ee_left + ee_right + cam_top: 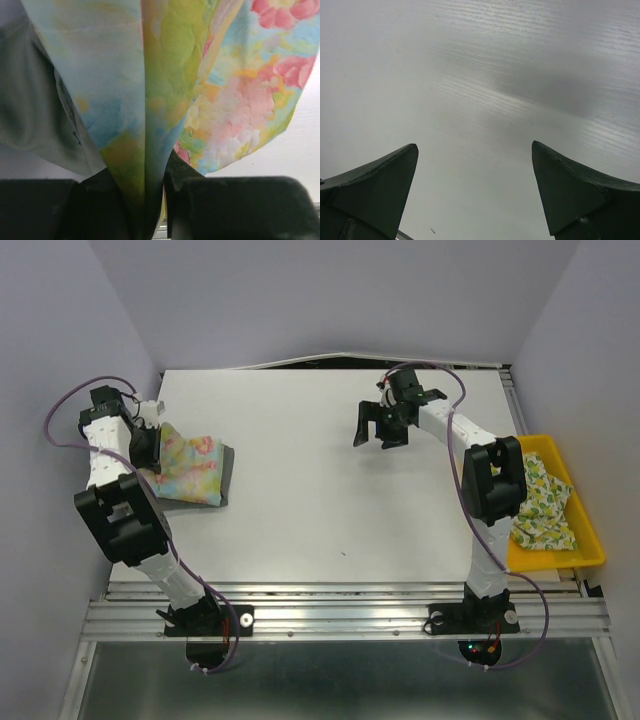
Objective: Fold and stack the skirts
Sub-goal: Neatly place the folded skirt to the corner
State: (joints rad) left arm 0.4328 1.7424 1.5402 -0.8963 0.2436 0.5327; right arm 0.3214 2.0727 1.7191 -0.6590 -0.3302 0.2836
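On the white table [320, 520], frame left, left gripper [146, 187] pinches flowered skirt [235, 115] onto grey skirt [30, 115]; spread right gripper [475, 185] probably fetches printed skirt [548, 502] next.

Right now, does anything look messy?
Yes. The green-yellow print skirt lies crumpled in the yellow tray, not folded. The flowered skirt sits unevenly on the grey skirt, pinched by the left gripper.

three skirts: floral skirt [190, 465] and grey skirt [224, 478] at nine o'clock, printed skirt [545, 502] at three o'clock; one yellow tray [592, 543]; two grippers, left gripper [150, 200] and right gripper [372, 440].
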